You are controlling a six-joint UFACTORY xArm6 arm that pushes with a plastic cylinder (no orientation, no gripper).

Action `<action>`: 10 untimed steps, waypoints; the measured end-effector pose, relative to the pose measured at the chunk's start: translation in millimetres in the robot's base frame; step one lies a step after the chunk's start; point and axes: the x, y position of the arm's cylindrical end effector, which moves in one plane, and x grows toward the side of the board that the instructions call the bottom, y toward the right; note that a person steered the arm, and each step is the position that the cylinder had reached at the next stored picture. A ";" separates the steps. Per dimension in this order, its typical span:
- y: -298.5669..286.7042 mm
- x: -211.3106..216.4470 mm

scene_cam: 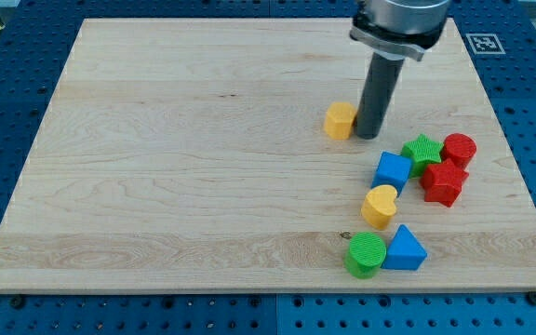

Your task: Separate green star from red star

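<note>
Our arm carries no pincer, only a rod; my tip (368, 136) touches the yellow hexagonal plastic block (340, 121) at its 3 o'clock. The green plastic star (423, 150) sits at the tip's 4 o'clock, pressed against the red plastic star (444, 181), the blue plastic cube (393, 171) and the red plastic cylinder (460, 149). We risk dragging both stars together, since they interlock.

My arm entered from the view's top, right of centre, where its grey, ring-shaped end piece was cut off by the frame's edge. From it 1 straight dark rod hung down, upright. My tip (368, 136) stood on the worktop (203, 167), in its upper right part. The rod looked plain and cylindrical, with a slightly wider collar at its upper end.
</note>
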 end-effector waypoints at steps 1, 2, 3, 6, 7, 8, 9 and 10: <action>-3.5 0.0; 16.8 -28.3; 58.3 -30.6; 161.7 -19.2; 161.7 -19.2; 188.3 -7.2; 190.8 -2.4; 204.2 29.0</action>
